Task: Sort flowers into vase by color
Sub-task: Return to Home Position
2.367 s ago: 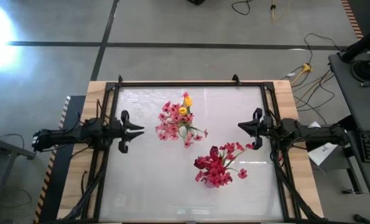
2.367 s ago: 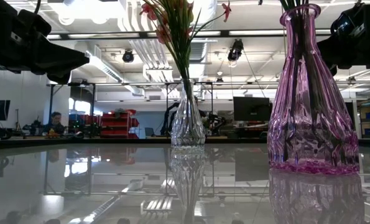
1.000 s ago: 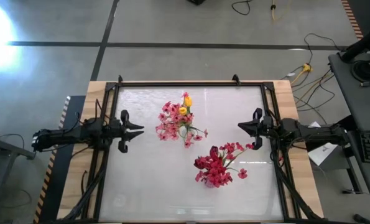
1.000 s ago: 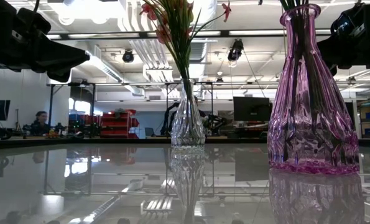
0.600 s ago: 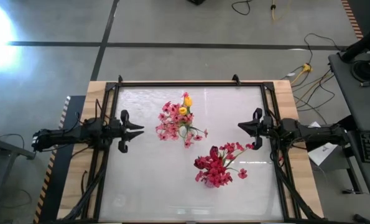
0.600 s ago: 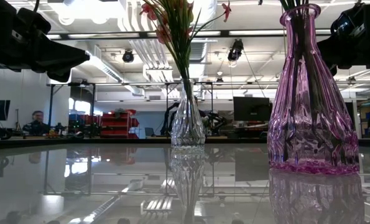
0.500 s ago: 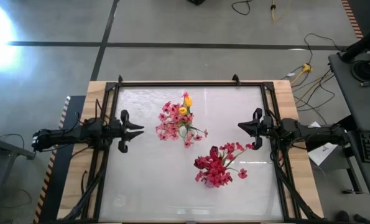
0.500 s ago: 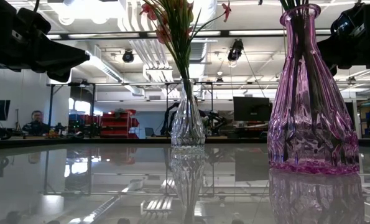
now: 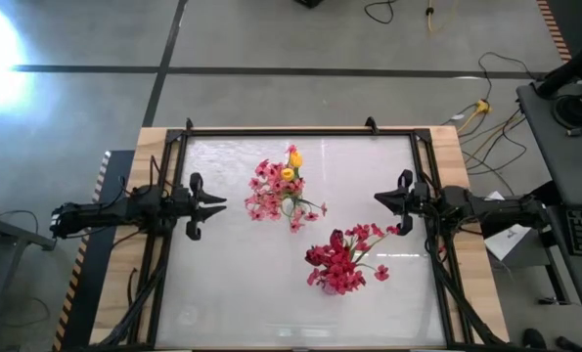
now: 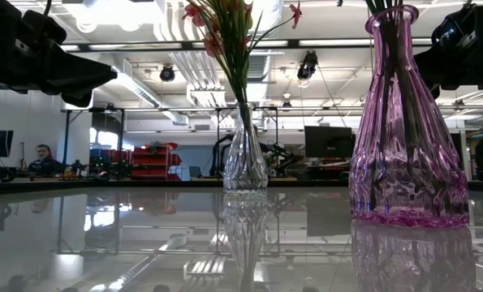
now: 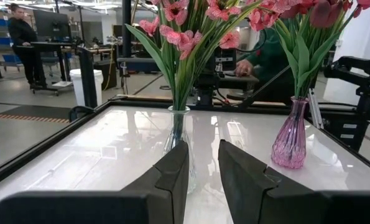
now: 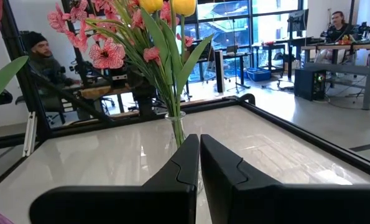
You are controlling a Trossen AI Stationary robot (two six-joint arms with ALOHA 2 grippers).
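Nothing on the table (image 9: pixel 212 284) is moving since the earlier frames; only a person (image 10: pixel 43 158) in the room behind is shifting a little at a desk. Both of my arms are hanging level over the glossy white top, drawn back to opposite sides. I am holding my left gripper (image 9: pixel 222 203) just inside the left edge with its jaws standing slightly apart and empty. I am holding my right gripper (image 9: pixel 377 198) just inside the right edge with its jaws pressed together on nothing. Between them, the purple vase (image 10: pixel 407 122) is standing upright toward the near right, carrying the red blossoms (image 9: pixel 341 262). The clear vase (image 10: pixel 245 162) is standing farther back, near the middle, carrying the pink sprays (image 9: pixel 266 191) and yellow tulips (image 9: pixel 293 157).
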